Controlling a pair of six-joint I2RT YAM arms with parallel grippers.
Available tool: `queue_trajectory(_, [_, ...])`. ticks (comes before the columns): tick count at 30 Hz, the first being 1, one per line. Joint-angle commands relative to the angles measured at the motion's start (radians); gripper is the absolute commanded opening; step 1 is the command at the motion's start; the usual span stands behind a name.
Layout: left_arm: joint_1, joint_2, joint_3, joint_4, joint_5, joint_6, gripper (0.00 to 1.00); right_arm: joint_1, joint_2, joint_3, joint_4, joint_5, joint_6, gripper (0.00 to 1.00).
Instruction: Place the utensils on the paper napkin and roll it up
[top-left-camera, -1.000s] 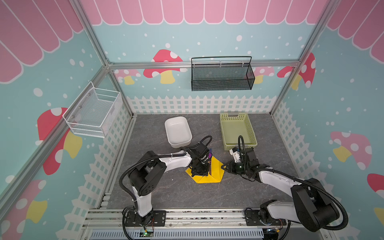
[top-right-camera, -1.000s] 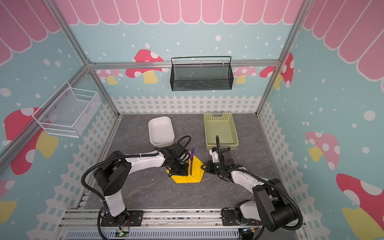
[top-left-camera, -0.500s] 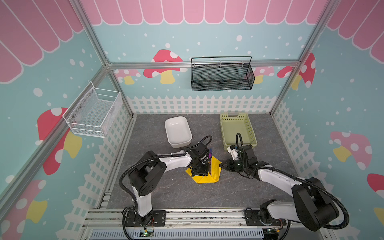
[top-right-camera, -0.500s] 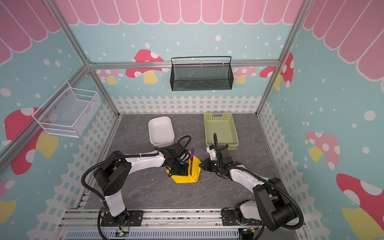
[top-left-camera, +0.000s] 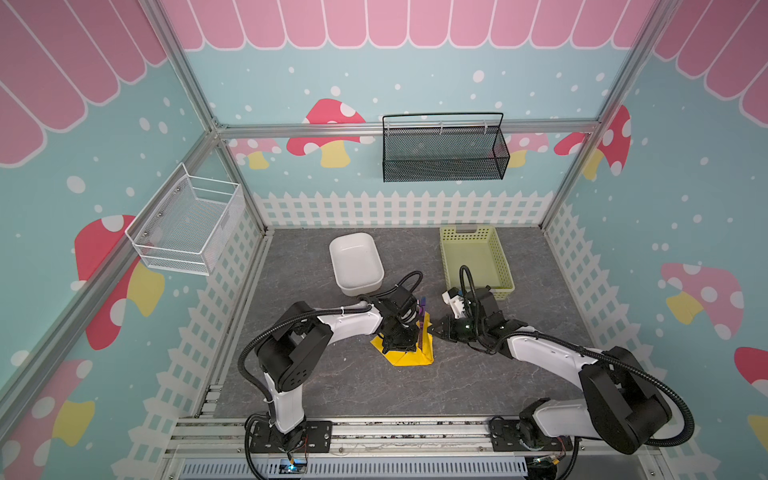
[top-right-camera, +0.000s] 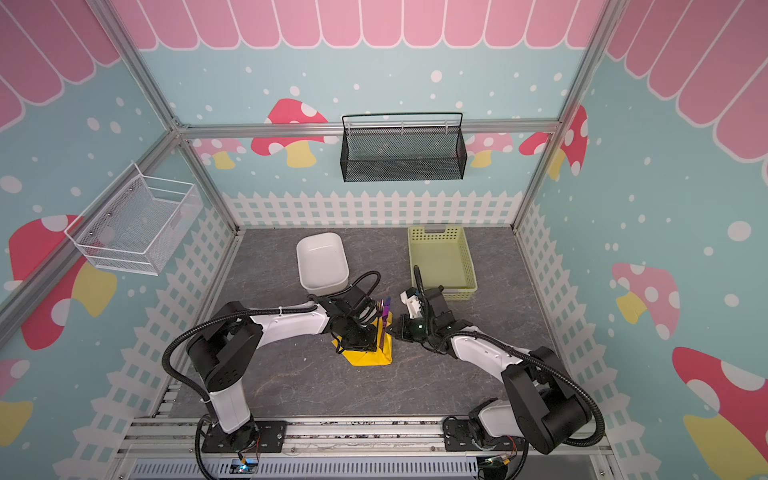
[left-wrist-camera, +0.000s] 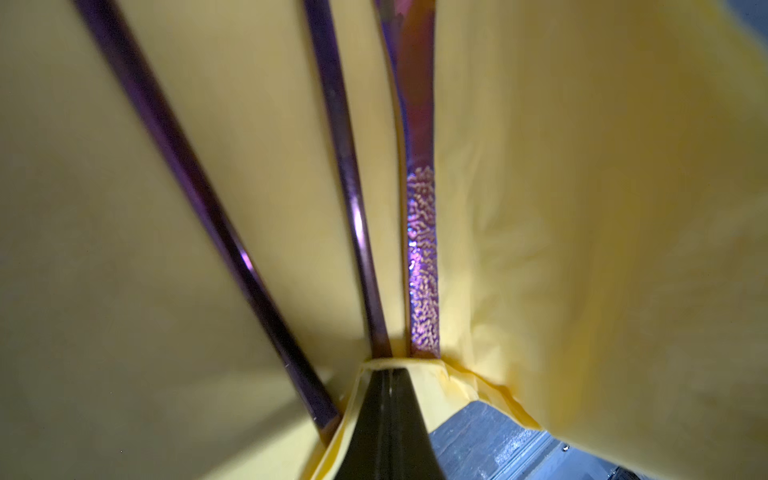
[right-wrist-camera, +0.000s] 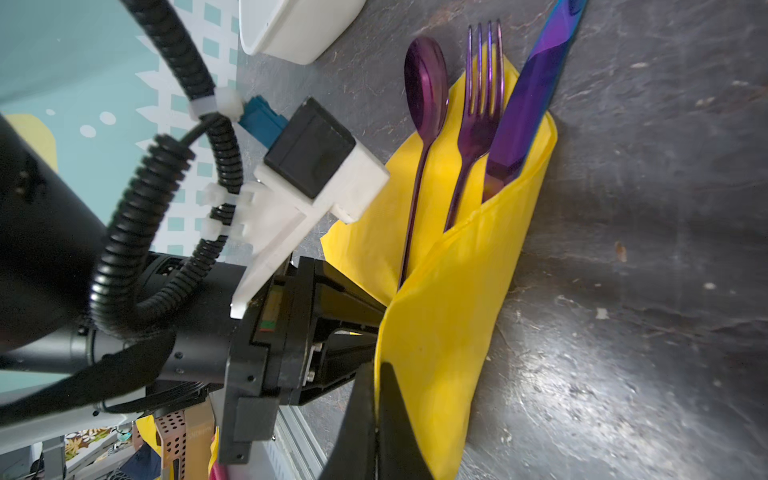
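Right gripper (right-wrist-camera: 376, 388) had moved in from just beside the sheet to its right edge. Its jaws, slightly apart a second earlier, were now pinched tight on the paper napkin (right-wrist-camera: 449, 291). In both top views the yellow patch read narrower than before, so the right flap had been lifted but not yet laid over the handles.

Left gripper (left-wrist-camera: 388, 372) was unchanged, clamped on a fold of the paper at the handle ends.

Napkin lay on the grey tabletop (top-left-camera: 316, 386) towards the front, between the two arms. Spoon (right-wrist-camera: 426, 83), fork (right-wrist-camera: 482, 104) and knife (right-wrist-camera: 530, 99) lay side by side on it. Their handles lay beside the raised flap and their heads poked past the far edge.

Judgement: placing was done and rolling had begun, with the first wrap under way. Both grips shared one thin sheet, so opposing pulls risked a tear or a spilled handle.

Farther back, the white tub (top-left-camera: 356, 262) and green basket (top-left-camera: 476, 255) stood apart from the work.
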Motion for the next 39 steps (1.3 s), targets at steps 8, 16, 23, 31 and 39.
queue_trajectory(8, [0.023, -0.051, -0.060, 0.046, 0.007, -0.033, 0.00, 0.052, 0.059, 0.042, 0.072, 0.015, 0.052, 0.00])
queue_trajectory(16, [0.048, -0.136, -0.107, 0.047, -0.006, -0.047, 0.00, 0.086, 0.119, 0.070, 0.095, 0.021, 0.060, 0.00])
queue_trajectory(23, [0.069, -0.174, -0.147, 0.041, -0.020, -0.045, 0.00, 0.109, 0.165, 0.103, 0.106, 0.024, 0.066, 0.00])
queue_trajectory(31, [0.118, -0.130, -0.121, 0.054, -0.037, -0.027, 0.02, 0.120, 0.202, 0.126, 0.109, 0.026, 0.066, 0.00])
queue_trajectory(39, [0.158, -0.060, -0.074, 0.103, -0.009, -0.023, 0.02, 0.124, 0.216, 0.134, 0.109, 0.024, 0.065, 0.00])
